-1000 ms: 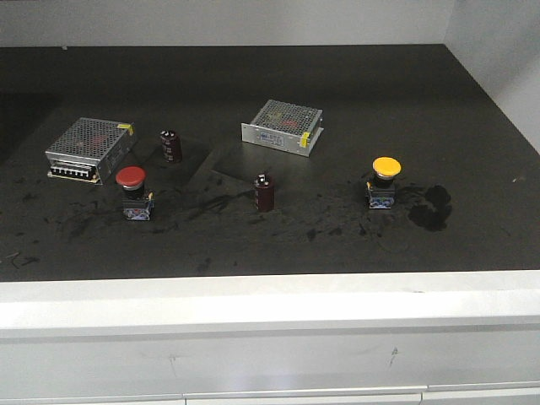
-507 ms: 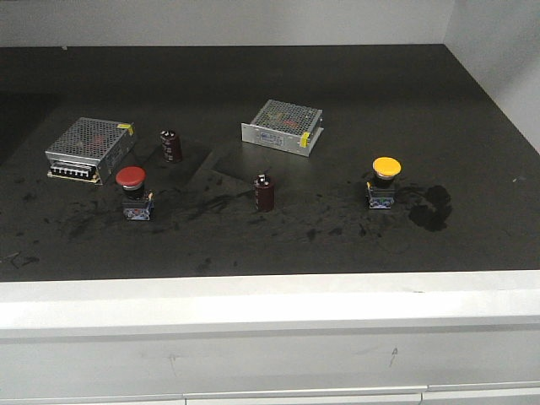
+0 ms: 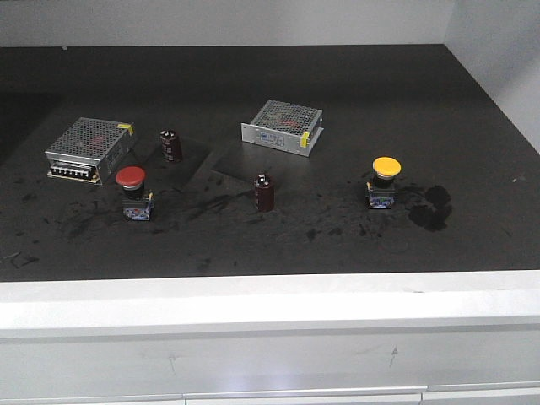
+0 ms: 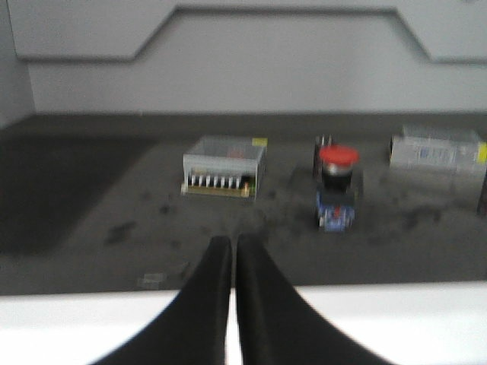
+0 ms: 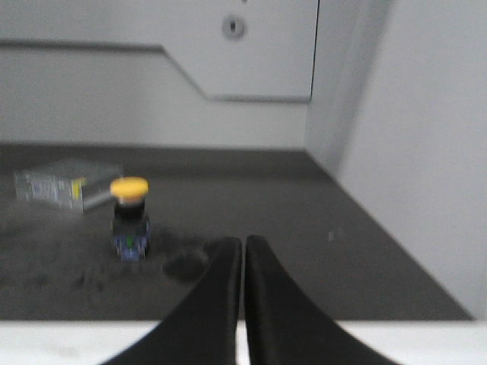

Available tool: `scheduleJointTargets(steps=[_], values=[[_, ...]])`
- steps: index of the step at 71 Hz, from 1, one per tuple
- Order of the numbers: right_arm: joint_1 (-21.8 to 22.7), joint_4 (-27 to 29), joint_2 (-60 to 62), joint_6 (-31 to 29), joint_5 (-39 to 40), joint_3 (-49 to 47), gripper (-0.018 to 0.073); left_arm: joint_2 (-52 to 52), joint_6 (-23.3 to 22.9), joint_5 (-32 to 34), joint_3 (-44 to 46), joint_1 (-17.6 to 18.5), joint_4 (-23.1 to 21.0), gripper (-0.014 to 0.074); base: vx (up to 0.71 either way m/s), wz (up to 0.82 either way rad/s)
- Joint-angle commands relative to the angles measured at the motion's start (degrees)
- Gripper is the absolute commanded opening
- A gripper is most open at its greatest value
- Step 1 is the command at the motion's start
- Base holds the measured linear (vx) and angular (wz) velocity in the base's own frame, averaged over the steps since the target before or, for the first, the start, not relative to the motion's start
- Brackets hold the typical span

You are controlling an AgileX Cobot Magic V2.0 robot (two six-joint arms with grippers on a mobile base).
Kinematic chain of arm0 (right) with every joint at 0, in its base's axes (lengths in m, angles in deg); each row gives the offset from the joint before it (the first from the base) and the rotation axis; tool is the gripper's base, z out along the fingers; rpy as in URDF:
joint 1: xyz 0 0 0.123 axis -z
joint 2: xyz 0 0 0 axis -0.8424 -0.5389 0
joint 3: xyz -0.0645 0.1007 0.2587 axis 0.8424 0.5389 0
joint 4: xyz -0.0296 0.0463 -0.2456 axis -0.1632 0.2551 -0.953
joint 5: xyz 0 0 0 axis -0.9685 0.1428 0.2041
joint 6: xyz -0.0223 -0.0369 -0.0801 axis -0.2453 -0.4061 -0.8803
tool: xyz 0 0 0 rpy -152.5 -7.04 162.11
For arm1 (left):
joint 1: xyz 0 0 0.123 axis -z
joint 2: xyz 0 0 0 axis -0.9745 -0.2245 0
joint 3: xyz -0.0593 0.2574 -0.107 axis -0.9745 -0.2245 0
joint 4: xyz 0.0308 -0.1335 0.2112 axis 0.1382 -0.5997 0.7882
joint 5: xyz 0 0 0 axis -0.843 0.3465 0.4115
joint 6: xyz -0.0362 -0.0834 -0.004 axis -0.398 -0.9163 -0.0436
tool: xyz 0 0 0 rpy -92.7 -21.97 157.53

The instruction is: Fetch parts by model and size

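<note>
Switches stand upright on the dark counter (image 3: 354, 93): red-capped switch (image 3: 131, 192) near left, yellow-capped switch (image 3: 386, 181) near right, well apart. Each is probably light, rigid and top-heavy with a slick cap, so grip the blocky base. Left gripper (image 4: 233, 243) and right gripper (image 5: 243, 245) have fingers together, empty.

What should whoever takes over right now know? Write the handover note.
Left gripper: shut, empty, over the front ledge of the black table; red-capped switch ahead, to its right.
Right gripper: shut, empty; yellow-capped switch ahead, to its left.
Both switches stand upright on the table, apart from the grippers.
Done: nothing fetched.
Left: open each gripper, reach in and pick up both switches.
</note>
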Motion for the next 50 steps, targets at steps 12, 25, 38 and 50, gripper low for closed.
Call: scheduleJointTargets(steps=[12, 25, 38, 50], values=[[0.4, -0.3, -0.6, 4.8, 11.9, -3.2, -0.0009, 0.6, -4.5, 20.8, 7.1, 0.2, -4.5, -0.0006, 0.00, 0.00], [0.4, -0.4, -11.3, 8.9, 11.6, -14.0, -0.0009, -7.3, -4.4, 10.5, 21.3, 0.2, 3.6, -0.0006, 0.00, 0.00], [0.4, -0.5, -25.0, 10.6, 5.0, -29.2, -0.0009, -20.6, -4.4, -1.0, 32.1, 0.2, 3.4, -0.0006, 0.00, 0.00], [0.4, -0.5, -35.0, 10.5, -3.5, -38.6, -0.0009, -28.8, -4.4, -4.2, 33.9, 0.3, 3.4, -0.0006, 0.00, 0.00]])
